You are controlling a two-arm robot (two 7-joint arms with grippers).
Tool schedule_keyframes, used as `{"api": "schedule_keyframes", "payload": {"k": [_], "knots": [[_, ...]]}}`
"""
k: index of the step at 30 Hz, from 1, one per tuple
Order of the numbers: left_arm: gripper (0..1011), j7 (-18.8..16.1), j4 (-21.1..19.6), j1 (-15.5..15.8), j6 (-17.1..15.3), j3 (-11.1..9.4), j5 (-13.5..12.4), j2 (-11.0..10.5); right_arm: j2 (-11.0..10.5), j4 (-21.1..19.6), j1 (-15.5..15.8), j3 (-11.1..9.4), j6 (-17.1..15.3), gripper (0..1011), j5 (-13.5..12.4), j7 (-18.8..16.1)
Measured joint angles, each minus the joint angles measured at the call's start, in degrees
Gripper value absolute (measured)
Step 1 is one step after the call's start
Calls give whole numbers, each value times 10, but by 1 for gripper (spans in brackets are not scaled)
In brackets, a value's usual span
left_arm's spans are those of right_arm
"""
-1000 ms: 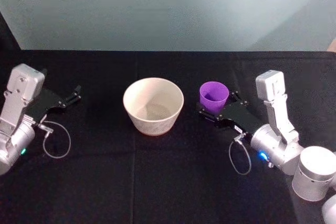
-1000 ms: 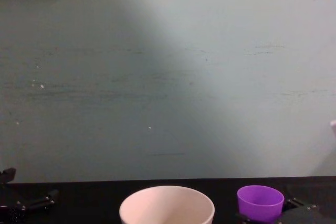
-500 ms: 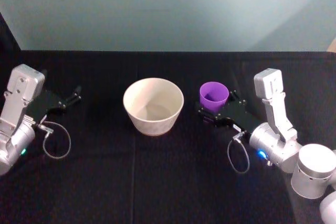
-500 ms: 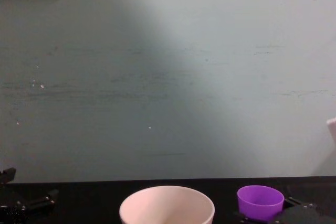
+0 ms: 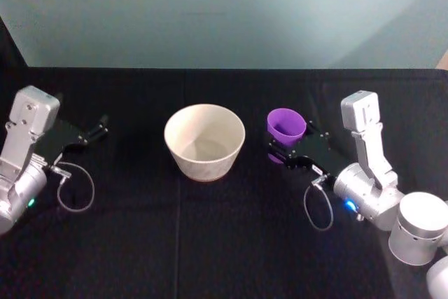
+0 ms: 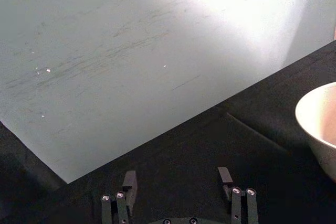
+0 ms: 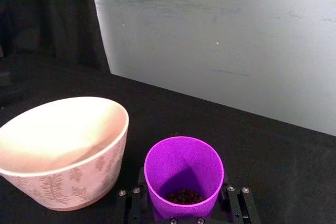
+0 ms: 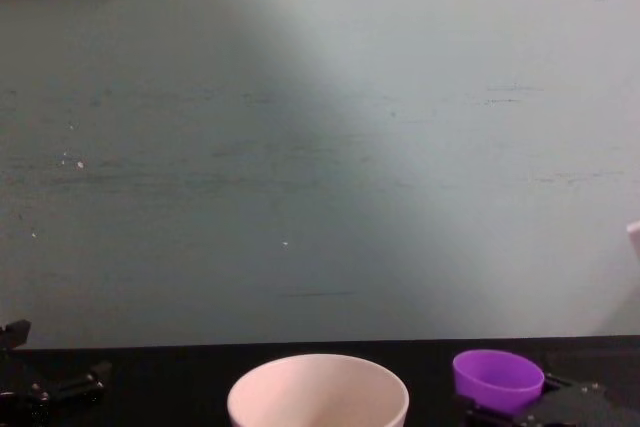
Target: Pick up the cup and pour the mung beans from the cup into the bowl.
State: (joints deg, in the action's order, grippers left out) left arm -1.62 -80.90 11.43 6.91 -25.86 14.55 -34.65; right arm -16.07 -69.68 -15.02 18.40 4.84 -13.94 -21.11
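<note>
The purple cup (image 5: pixel 285 126) sits between the fingers of my right gripper (image 5: pixel 294 146), which is closing on its lower part. It stands on the black table, just right of the bowl (image 5: pixel 204 138). In the right wrist view the cup (image 7: pixel 184 174) is upright, with dark mung beans (image 7: pixel 184 196) in its bottom and the leaf-patterned bowl (image 7: pixel 63 145) beside it. The chest view shows the cup (image 8: pixel 497 379) slightly tilted next to the bowl's rim (image 8: pixel 318 392). My left gripper (image 5: pixel 94 131) rests open at the table's left side, its fingers (image 6: pixel 128 182) spread apart.
A black cloth covers the table (image 5: pixel 210 243), and a pale green wall (image 5: pixel 224 12) stands behind it. Loose cable loops hang from both wrists (image 5: pixel 73 187). There is free room in front of the bowl and between the bowl and the left arm.
The right gripper has started closing on the cup and tipped it a little. The bowl and the left arm have stayed put.
</note>
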Motion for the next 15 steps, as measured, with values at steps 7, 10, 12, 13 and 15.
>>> {"api": "schedule_keyframes", "payload": {"k": [7, 10, 12, 13, 15], "knots": [[1000, 0, 0, 0, 0, 0, 0, 0, -9, -44, 12, -5, -11, 724, 5, 1], [1000, 0, 0, 0, 0, 0, 0, 0, -14, -62, 16, -7, -18, 724, 8, 2], [1000, 0, 0, 0, 0, 0, 0, 0, -17, -78, 18, -9, -24, 726, 10, 3], [1000, 0, 0, 0, 0, 0, 0, 0, -19, -89, 20, -10, -28, 726, 11, 5], [1000, 0, 0, 0, 0, 0, 0, 0, -21, -100, 21, -12, -32, 724, 11, 7]]}}
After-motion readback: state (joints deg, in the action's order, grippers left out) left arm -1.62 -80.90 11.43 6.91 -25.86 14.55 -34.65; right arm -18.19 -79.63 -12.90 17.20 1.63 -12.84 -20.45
